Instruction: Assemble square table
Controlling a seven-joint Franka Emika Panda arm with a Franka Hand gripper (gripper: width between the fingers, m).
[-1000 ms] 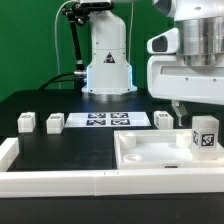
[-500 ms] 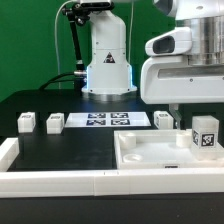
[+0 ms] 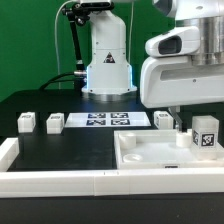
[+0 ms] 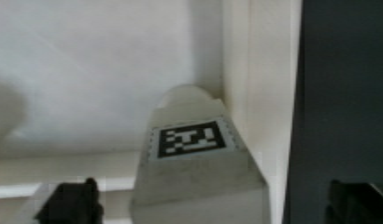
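Exterior view shows me the arm pointing straight down over the white slab on the tabletop, end effector spread either side of a tagged post standing at the slab's corner.

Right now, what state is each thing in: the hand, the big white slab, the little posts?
Slab, lying flat, recessed face up.
Tagged post, standing on the slab.
Hand, open, fingers either side of the tagged post, not touching it.
Three other posts, loose on the table, off the slab.
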